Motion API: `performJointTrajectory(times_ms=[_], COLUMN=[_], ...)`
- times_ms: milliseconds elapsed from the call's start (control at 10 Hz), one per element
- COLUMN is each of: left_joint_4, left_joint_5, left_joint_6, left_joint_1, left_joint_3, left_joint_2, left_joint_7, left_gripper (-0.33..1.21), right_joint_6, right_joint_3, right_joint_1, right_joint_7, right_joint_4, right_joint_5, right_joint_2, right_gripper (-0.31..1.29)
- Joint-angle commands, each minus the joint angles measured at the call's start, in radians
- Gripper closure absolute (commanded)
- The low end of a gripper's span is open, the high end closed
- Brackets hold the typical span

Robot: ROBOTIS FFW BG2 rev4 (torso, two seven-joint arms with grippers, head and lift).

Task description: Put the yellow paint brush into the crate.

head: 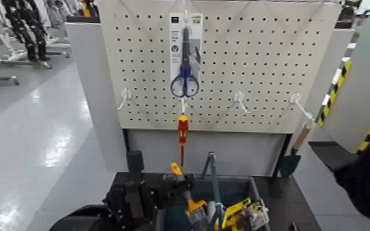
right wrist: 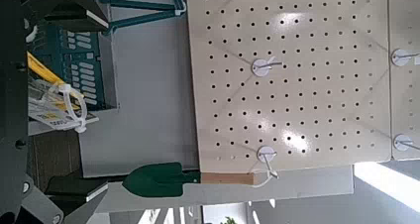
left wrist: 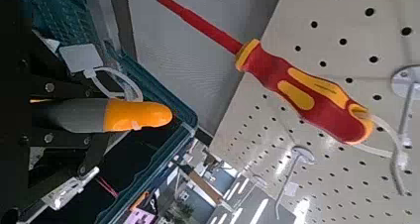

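At seven o'clock, the left gripper (head: 184,183) is pinching the yellow paint brush (head: 179,174), fingers closed on its handle; the bristles are hanging over the crate (head: 174,216) at six o'clock. The screwdriver (head: 183,135) is hanging at six.

I'm counting live: paint brush (head: 194,205), one! | crate (head: 176,214), one | scissors (head: 185,67), one pair | screwdriver (head: 182,133), I make it one | trowel (head: 291,161), one again | pegboard (head: 224,61), one | lower-row hooks (head: 240,99), I get four | yellow pieces (head: 235,212) in the crate, too jumbled for me to number
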Motion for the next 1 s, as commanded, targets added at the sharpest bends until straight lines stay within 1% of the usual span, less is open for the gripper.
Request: performJointTrajectory(times_ms=[100,200,300,400,500,700,1000], left_joint_4=[-0.002,-0.003,-0.009,-0.011,-0.02,-0.057,-0.135], left_joint_5=[0.024,0.027,0.027,0.027,0.027,-0.005,-0.153], left_joint_6=[0.01,0.01,0.007,-0.022,-0.039,-0.07,-0.117], left_joint_1=[0.001,-0.001,0.001,0.001,0.005,0.018,0.051], left_joint_3=[-0.015,-0.016,-0.018,-0.019,-0.015,0.002,0.038], left_joint_2=[0.001,0.003,0.003,0.004,0.006,0.011,0.014], left_joint_7=[0.033,0.037,0.044,0.047,0.064,0.097,0.16], left_gripper=[1.0,0.72,0.47,0.27,0.13,0.13,0.13], right_joint_6=[-0.004,-0.004,-0.004,-0.006,-0.007,-0.007,-0.007], right_joint_3=[0.0,0.0,0.0,0.0,0.0,-0.002,-0.002], right_joint_1=[0.0,-0.002,-0.002,-0.002,-0.002,-0.002,0.0], right_joint_7=[0.0,0.0,0.0,0.0,0.0,0.0,0.0], right_joint_4=[0.004,0.004,0.005,0.005,0.007,0.007,0.005], right_joint_5=[-0.003,-0.004,-0.006,-0.007,-0.009,-0.009,-0.009], right_joint_2=[-0.001,-0.001,-0.001,-0.001,-0.001,-0.001,-0.001], right_gripper=[0.17,0.17,0.17,0.17,0.17,0.17,0.17])
